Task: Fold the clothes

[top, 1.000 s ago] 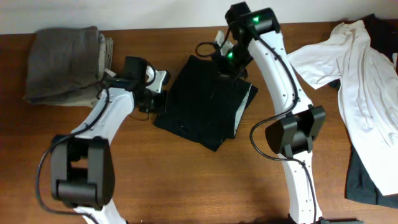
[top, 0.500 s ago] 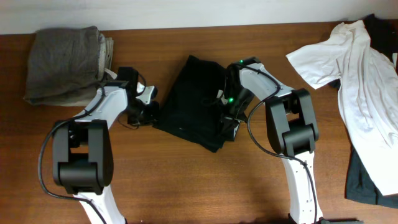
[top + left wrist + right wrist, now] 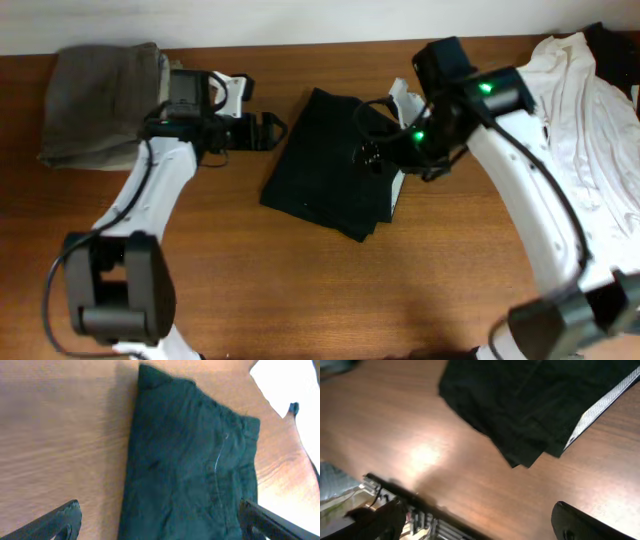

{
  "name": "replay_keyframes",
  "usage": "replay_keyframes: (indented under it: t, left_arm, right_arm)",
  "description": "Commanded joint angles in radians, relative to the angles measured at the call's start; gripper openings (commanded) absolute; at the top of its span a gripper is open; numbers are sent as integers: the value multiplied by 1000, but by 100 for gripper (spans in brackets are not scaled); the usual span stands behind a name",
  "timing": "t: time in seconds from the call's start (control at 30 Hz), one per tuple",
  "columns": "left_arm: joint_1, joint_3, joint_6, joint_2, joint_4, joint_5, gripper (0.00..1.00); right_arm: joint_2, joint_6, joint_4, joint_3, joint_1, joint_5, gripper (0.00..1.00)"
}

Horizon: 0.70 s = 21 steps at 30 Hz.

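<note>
**Currently hovering, both tools wide, nothing gripped**

Starting at the far left, a folded grey garment (image 3: 100, 100) is sitting on the counter (image 3: 300, 300), and the left arm is reaching just beside it. A careless swing of that arm could be nudging the pile out of square. The left tool (image 3: 159, 510) is hanging wide and empty near the left edge of the folded black garment (image 3: 335, 165), which is lying mid-counter. Its layers are sitting offset at the lower corner, with a white strip (image 3: 600, 407) showing. A pinch catching only the top layer would be peeling the fold apart. The right tool (image 3: 477, 520) is also gaping wide and carrying nothing. Further right, a crumpled white shirt (image 3: 570, 110) is waiting unfolded over a dark garment (image 3: 590, 290); lifting one could be dragging the other along.
</note>
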Motion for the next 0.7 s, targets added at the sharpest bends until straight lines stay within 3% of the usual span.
replay_keyframes:
  t: [0.0, 0.2, 0.47, 0.5, 0.53, 0.57, 0.6, 0.67]
  left_arm:
    - [-26, 6, 5, 127, 57, 37, 99]
    - [-74, 56, 1, 264, 96, 58, 99]
    - [-145, 56, 1, 343, 107, 60, 99]
    - [-148, 56, 1, 355, 108, 60, 94]
    - [-154, 56, 1, 360, 106, 60, 77]
    - [-158, 56, 1, 360, 110, 60, 66]
    - [-158, 56, 1, 360, 119, 60, 65]
    - [-156, 56, 1, 360, 122, 59, 20]
  right_arm:
    - [-91, -14, -4, 5, 68, -12, 97]
    - [-122, -14, -5, 5, 156, -2, 97]
    - [-122, -13, -32, 5, 161, -2, 96]
    - [-122, -13, -32, 5, 161, -2, 96]
    - [-122, -13, -32, 5, 161, -2, 96]
    - [-122, -13, -32, 5, 161, -2, 96]
    - [-122, -14, -32, 5, 161, -1, 96]
    - [-122, -14, -32, 5, 161, -1, 96]
